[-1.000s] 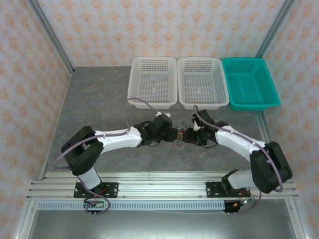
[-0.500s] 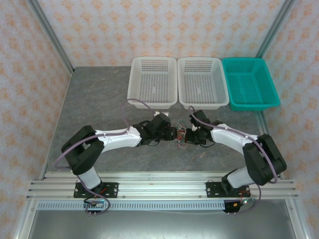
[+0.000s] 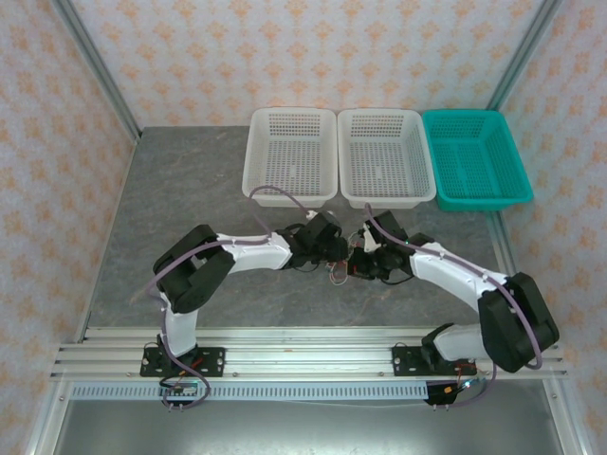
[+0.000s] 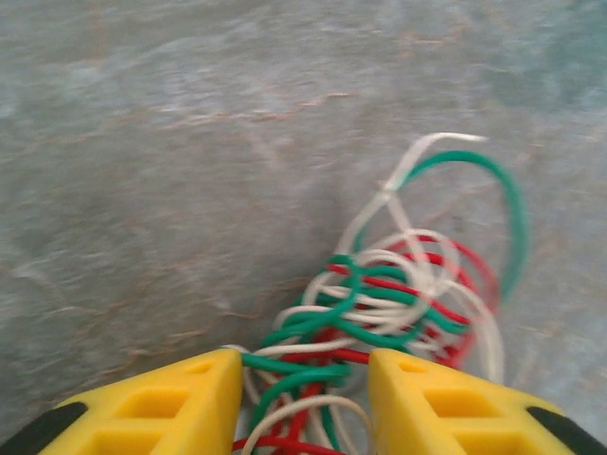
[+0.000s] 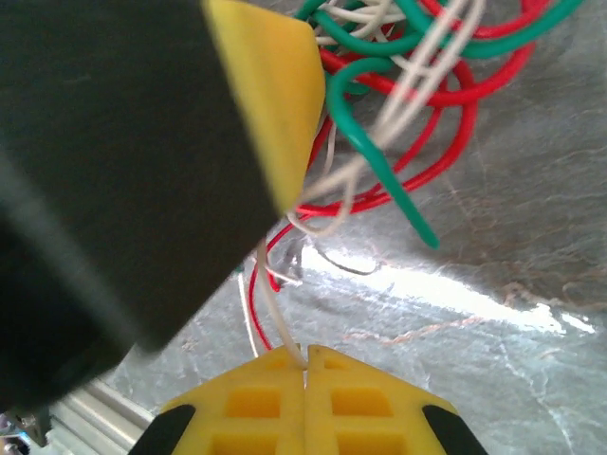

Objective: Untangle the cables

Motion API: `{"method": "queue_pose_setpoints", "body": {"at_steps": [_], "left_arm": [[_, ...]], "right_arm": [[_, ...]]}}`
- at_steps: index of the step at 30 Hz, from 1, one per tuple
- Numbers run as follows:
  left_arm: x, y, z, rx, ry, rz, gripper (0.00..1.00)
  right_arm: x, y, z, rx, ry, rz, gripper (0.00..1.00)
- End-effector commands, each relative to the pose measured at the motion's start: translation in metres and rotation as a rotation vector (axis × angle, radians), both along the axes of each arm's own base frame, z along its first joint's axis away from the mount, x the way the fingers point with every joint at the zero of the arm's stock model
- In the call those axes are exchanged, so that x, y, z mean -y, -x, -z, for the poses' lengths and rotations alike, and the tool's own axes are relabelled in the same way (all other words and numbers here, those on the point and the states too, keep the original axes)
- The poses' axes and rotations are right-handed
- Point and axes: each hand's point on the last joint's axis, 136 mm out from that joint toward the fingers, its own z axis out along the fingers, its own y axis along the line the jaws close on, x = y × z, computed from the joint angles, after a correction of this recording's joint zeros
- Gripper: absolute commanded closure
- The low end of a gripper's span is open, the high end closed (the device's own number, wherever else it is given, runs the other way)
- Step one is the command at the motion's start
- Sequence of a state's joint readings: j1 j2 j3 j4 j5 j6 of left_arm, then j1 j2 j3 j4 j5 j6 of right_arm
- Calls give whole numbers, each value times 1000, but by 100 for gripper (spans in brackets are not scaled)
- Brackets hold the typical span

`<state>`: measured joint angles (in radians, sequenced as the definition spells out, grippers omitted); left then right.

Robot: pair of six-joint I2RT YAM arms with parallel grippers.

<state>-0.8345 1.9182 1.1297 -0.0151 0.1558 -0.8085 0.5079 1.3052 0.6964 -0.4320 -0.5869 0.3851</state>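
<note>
Currently cables (image 4: 379, 294) lie between the spread left hand (image 4: 296, 370); right hand (image 5: 305, 355) pinches a white one

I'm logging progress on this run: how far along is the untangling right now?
Done: nothing yet, since the red, green and white cables lie in one knot on the table. In hand: the right gripper is shut on one white wire leading out of the knot, and the left gripper stands open astride it. Left: every wire has yet to be pulled free and laid apart.
</note>
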Motion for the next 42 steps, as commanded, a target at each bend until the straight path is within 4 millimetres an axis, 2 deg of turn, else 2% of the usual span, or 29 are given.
{"method": "queue_pose_setpoints", "body": {"at_steps": [1,4,5,7,15,17,19,21,22,25,27,29,31,34,37,42], "left_arm": [[-44,-7,16,7,-183,-103,63],[-71,-11,21,36,-313,-125,64],[-76,-14,10,58,-318,-132,64],[-83,-17,9,68,-333,-133,64],[-90,-27,3,115,-382,-108,63],[-88,-27,1,117,-369,-103,64],[-83,-25,1,111,-341,-90,65],[-80,-23,1,102,-314,-93,65],[-80,-23,1,100,-303,-98,65],[-78,-20,-4,103,-261,-107,64],[-70,-17,-16,121,-192,-85,62],[-60,-14,-32,143,-110,-59,59],[-49,-10,-48,163,-36,-35,58],[-47,-3,-66,193,-10,-28,58],[-68,3,-88,289,-31,-81,58],[-116,15,-121,439,-104,-137,56]], "right_arm": [[11,11,-9,-8,42,5,100],[45,7,-6,28,223,72,100],[56,6,-5,41,281,96,100],[70,5,-4,62,345,128,100],[87,-3,-23,166,320,279,100],[82,-3,-22,167,279,289,98],[72,-3,-21,153,222,283,87],[65,-6,-22,146,179,297,54],[66,-8,-22,149,179,311,48],[78,-17,-28,182,215,393,41],[91,-23,-34,217,238,467,37],[96,-31,-44,258,235,493,36],[81,-40,-58,310,185,410,37],[36,-49,-75,334,67,195,39],[7,-61,-76,321,116,33,38],[-22,-87,-47,205,193,-84,39]]}}
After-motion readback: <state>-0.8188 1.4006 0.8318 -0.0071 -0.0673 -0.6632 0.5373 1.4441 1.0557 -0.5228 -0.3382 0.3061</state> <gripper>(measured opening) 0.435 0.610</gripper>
